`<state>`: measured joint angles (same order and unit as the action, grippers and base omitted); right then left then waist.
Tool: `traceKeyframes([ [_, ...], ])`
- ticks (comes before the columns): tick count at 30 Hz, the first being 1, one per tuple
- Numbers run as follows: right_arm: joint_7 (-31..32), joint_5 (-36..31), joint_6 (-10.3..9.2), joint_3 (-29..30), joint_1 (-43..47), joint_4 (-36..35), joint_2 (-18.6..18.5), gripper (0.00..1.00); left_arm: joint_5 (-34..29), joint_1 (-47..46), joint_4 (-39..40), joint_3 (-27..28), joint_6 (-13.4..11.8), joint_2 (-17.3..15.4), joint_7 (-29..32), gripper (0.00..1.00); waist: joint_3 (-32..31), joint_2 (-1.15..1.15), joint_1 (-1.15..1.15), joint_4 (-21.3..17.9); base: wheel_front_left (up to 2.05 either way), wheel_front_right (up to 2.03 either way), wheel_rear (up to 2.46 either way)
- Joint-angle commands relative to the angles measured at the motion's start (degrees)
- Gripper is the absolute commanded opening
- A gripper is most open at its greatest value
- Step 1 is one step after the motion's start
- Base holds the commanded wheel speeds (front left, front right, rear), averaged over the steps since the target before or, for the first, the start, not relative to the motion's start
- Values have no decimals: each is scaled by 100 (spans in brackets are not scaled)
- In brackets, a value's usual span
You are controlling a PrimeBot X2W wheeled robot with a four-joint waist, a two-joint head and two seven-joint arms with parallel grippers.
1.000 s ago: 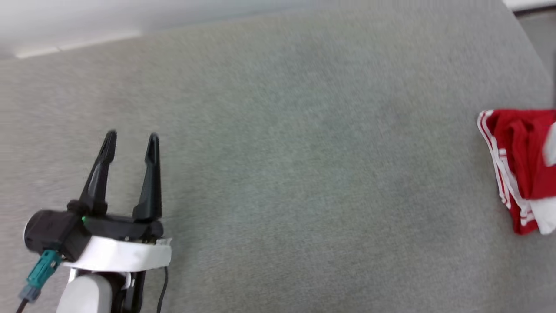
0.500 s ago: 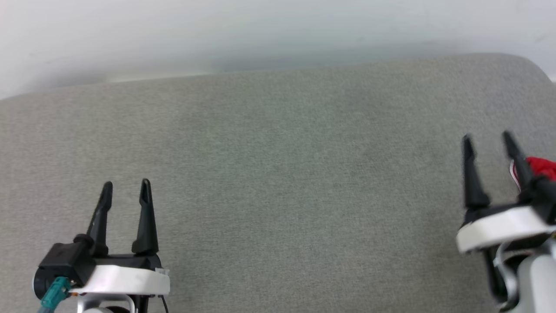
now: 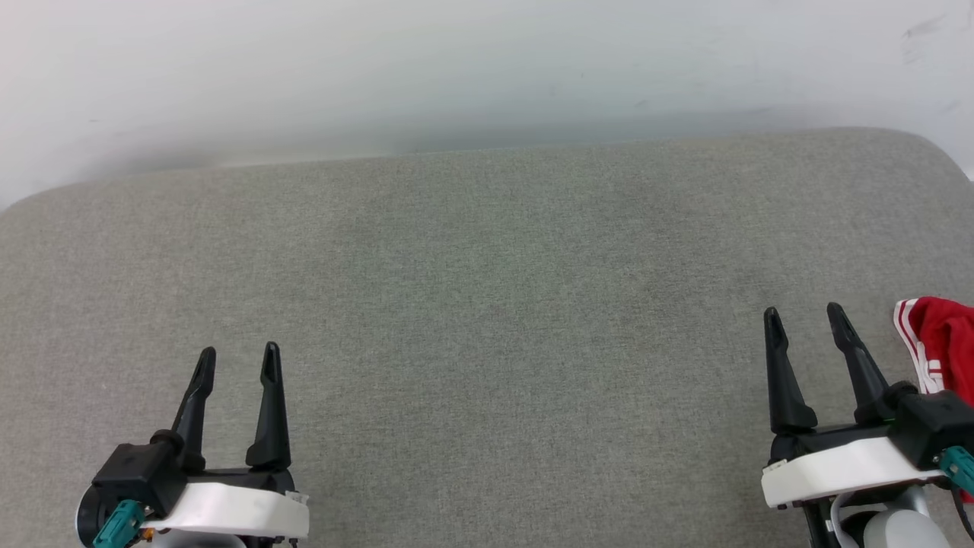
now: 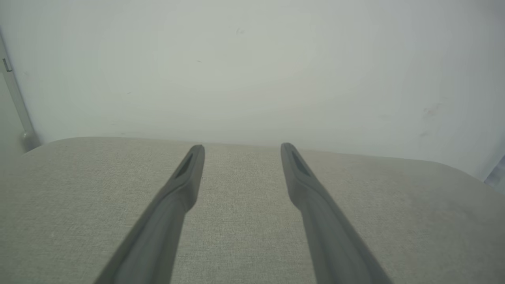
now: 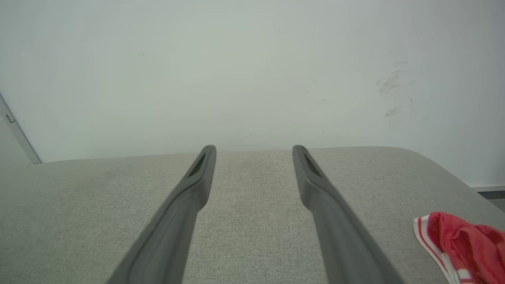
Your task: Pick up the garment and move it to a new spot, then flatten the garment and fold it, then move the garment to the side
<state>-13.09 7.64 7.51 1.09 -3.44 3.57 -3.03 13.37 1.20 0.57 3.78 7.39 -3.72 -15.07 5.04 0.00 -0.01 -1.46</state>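
The garment (image 3: pixel 943 335) lay bunched at the right edge of the grey cloth-covered desk (image 3: pixel 487 304). It was a red heap with a white-and-red striped hem turned toward the middle. Part of it ran out of the head view, so I could not tell whether it was a loose crumple or a rough fold. In the right wrist view it showed low on the right, resting on the desk near the rounded corner.

That lie fitted two stages: a shirt waiting at the edge to be picked up and carried to a new spot, or one already folded and set aside. The pictures did not settle which, so they gave no ground for a particular reach. In my judgement, doing well in either case meant getting the whole heap into view before judging its shape. It also meant holding the fingers clear of the cloth so the hem was not dragged by accident.

The right fingers (image 3: pixel 856 358) stood apart and held nothing, pointing toward the far wall (image 3: pixel 487 61). The garment lay just to their right, outside the gap and about level with the tips, and I saw no contact. The left fingers (image 3: pixel 268 403) were also apart and empty, well away on the left side of the desk, with bare grey cloth between the two pairs.
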Motion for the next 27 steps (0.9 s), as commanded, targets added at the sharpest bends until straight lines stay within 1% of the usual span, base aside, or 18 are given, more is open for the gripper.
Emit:
traceKeyframes([
  [1,-40,71,-4,2,50,17,22,100,4,84,8,43,7,8,-12,100,-11,0,1,-9,0,0,0],
  [8,-84,220,-4,-43,60,55,26,100,44,102,-14,46,8,36,-12,100,-9,0,1,-32,0,0,0],
  [17,-111,268,-4,-119,76,72,27,100,36,144,-28,4,9,52,-12,100,-6,0,1,-35,0,0,0],
  [24,-123,246,-4,-97,90,141,27,100,20,92,28,72,9,65,-12,100,-7,0,1,5,0,0,0],
  [25,-101,243,0,-105,21,141,2,0,9,88,7,64,1,68,0,0,-6,0,1,6,0,0,0],
  [27,-98,251,0,-120,32,228,3,0,16,103,-75,57,0,73,2,0,-7,0,1,11,0,0,0],
])
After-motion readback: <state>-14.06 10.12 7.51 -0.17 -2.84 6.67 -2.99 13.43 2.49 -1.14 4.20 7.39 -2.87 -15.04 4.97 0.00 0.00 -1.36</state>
